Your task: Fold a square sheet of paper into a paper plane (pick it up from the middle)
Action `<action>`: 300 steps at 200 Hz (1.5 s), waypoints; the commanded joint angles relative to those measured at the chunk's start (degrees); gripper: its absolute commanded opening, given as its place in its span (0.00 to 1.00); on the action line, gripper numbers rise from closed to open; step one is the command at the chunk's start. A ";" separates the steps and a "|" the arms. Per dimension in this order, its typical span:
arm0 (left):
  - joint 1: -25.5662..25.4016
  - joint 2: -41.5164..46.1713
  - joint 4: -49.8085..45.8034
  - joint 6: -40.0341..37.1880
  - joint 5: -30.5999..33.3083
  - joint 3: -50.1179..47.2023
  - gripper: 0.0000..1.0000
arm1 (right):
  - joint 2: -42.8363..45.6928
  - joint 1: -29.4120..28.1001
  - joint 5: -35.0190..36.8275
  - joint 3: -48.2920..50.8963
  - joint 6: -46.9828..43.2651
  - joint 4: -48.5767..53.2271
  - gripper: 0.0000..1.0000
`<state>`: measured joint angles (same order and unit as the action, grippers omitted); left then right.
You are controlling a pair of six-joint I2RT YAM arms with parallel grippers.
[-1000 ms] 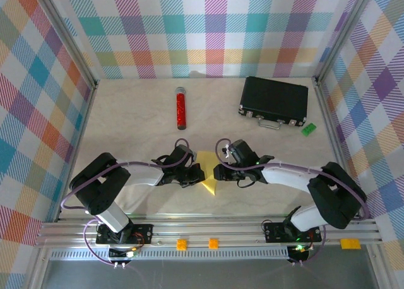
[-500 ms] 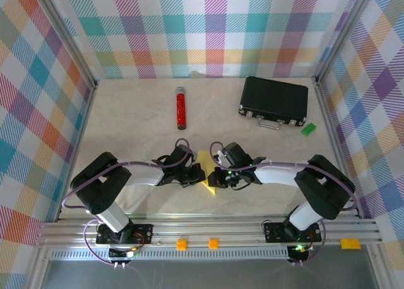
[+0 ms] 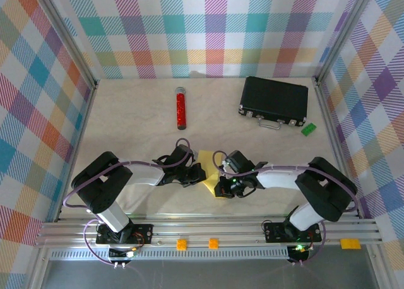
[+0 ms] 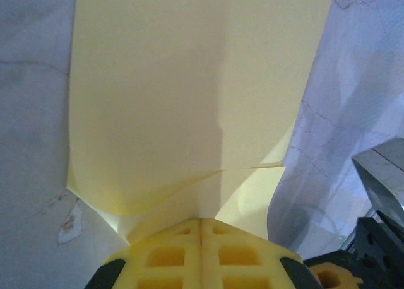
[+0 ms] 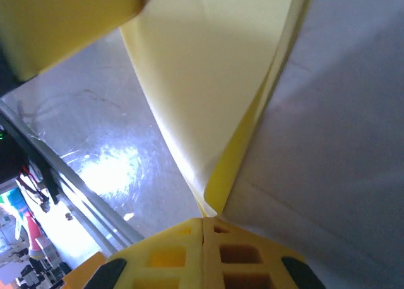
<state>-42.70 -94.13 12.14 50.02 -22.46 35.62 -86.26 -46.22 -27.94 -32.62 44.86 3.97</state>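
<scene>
- Looking down from the top camera, the folded square sheet of paper (image 3: 207,166) sits between the left gripper (image 3: 199,173) and the right gripper (image 3: 221,187), toward the table's (image 3: 126,112) near edge.
- Left wrist: yellow fingers (image 4: 170,254) pressed together, pinching the sheet's layered edge.
- Right wrist: fingers (image 5: 243,254) likewise closed, at a folded corner.

The yellow square sheet of paper (image 3: 208,169) is folded double and pinched at one edge.
</scene>
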 commanded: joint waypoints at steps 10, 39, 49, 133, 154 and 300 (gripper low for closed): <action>-0.63 -2.31 -5.45 -1.13 2.33 -1.29 0.00 | 4.57 -0.37 -1.45 -3.09 2.00 1.44 0.07; -0.62 -2.21 -5.07 -0.91 2.50 -1.51 0.00 | 2.69 -0.42 3.77 -7.71 2.30 4.28 0.07; -0.63 -2.37 -4.94 -0.89 2.42 -1.60 0.00 | 0.48 -0.37 5.26 -9.20 2.18 4.70 0.06; -0.63 -2.72 -6.79 -2.24 3.38 -1.18 0.00 | -4.13 -0.45 1.76 -1.20 4.07 -0.71 0.06; -0.63 -2.81 -6.35 -1.87 3.47 -1.57 0.00 | -1.21 -0.45 1.31 1.90 4.28 0.23 0.06; -0.63 -3.56 -4.58 -0.89 3.10 -2.13 0.00 | -8.40 -1.90 2.09 -3.45 6.51 -5.15 0.05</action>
<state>-42.81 -94.56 12.84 49.25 -22.68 35.59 -93.86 -47.48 -25.56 -39.13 50.09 0.21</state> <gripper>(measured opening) 0.050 0.058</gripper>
